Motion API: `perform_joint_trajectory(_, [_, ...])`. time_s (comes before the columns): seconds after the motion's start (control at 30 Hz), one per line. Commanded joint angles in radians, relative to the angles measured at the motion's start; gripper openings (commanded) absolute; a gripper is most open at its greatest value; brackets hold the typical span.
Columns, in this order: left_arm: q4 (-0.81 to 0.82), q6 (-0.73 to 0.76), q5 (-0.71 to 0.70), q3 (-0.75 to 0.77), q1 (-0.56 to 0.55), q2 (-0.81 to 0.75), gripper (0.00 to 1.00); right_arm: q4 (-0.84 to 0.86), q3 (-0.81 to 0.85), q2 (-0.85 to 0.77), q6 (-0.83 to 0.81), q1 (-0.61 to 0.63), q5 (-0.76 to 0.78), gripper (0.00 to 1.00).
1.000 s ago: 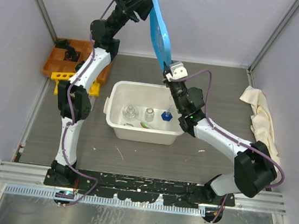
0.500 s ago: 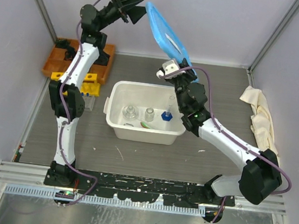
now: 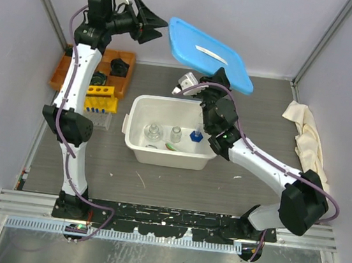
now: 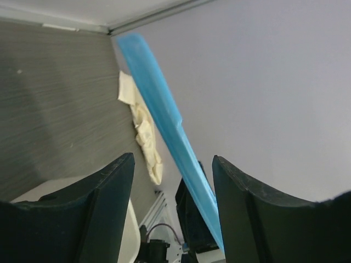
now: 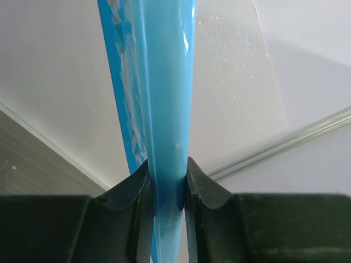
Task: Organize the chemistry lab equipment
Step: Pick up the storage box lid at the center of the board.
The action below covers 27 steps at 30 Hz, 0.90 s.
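Note:
My right gripper [image 3: 223, 79] is shut on the near edge of a blue lid [image 3: 205, 48] and holds it tilted, almost flat, high above the white bin [image 3: 166, 158]; its fingers clamp the lid [image 5: 159, 82] in the right wrist view. My left gripper [image 3: 155, 27] is open and raised, just left of the lid's far edge and not touching it; the lid [image 4: 164, 120] shows beyond its fingers. In the bin lie a glass flask [image 3: 153, 132], a glass vial [image 3: 176, 133], a measuring cylinder with a blue base [image 3: 195, 136] and a green spoon [image 3: 173, 147]. The forceps are out of view.
A yellow tube rack [image 3: 99, 101] stands left of the bin. An orange tray [image 3: 64, 73] of black parts sits at the back left corner. A cream cloth [image 3: 305, 138] lies along the right wall. Walls close in the back and both sides.
The blue lid has swung from standing on edge to almost flat, leaning right, in my right gripper. My left gripper has pulled away from its top edge and moved down.

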Motion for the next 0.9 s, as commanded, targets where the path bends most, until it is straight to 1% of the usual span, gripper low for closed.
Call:
perform_joint_trajectory(0.0, [-0.220,0.168,-0.060,-0.084,-0.003,-0.107,0.62,0.159,0.047,0.034,-0.152,0.004,0.057,0.01])
perform_joint_trajectory(0.07, [-0.191,0.156,-0.068,-0.180,-0.003,-0.162,0.63,0.190,0.045,0.053,-0.187,0.006,0.065,0.01])
perform_joint_trajectory(0.17, [-0.029,0.085,-0.054,-0.407,-0.008,-0.271,0.63,0.232,0.032,0.079,-0.246,0.014,0.060,0.01])
perform_joint_trajectory(0.3, [0.060,0.060,-0.072,-0.595,-0.026,-0.363,0.63,0.273,0.026,0.103,-0.282,0.029,0.056,0.01])
perform_joint_trajectory(0.33, [0.116,0.032,-0.074,-0.648,-0.027,-0.387,0.63,0.281,0.026,0.108,-0.294,0.035,0.059,0.01])
perform_joint_trajectory(0.4, [0.283,-0.057,-0.074,-0.762,-0.025,-0.423,0.63,0.291,0.018,0.115,-0.313,0.044,0.061,0.01])
perform_joint_trajectory(0.5, [0.445,-0.158,-0.053,-0.822,-0.024,-0.430,0.63,0.291,0.001,0.115,-0.316,0.059,0.061,0.01])
perform_joint_trajectory(0.6, [0.527,-0.206,-0.058,-0.842,-0.018,-0.438,0.62,0.281,-0.002,0.119,-0.315,0.068,0.075,0.01])
perform_joint_trajectory(0.7, [0.536,-0.204,-0.089,-0.856,-0.002,-0.469,0.61,0.288,-0.004,0.123,-0.313,0.073,0.090,0.01])
perform_joint_trajectory(0.87, [0.535,-0.206,-0.135,-0.923,0.027,-0.540,0.60,0.292,-0.011,0.118,-0.308,0.076,0.112,0.01])
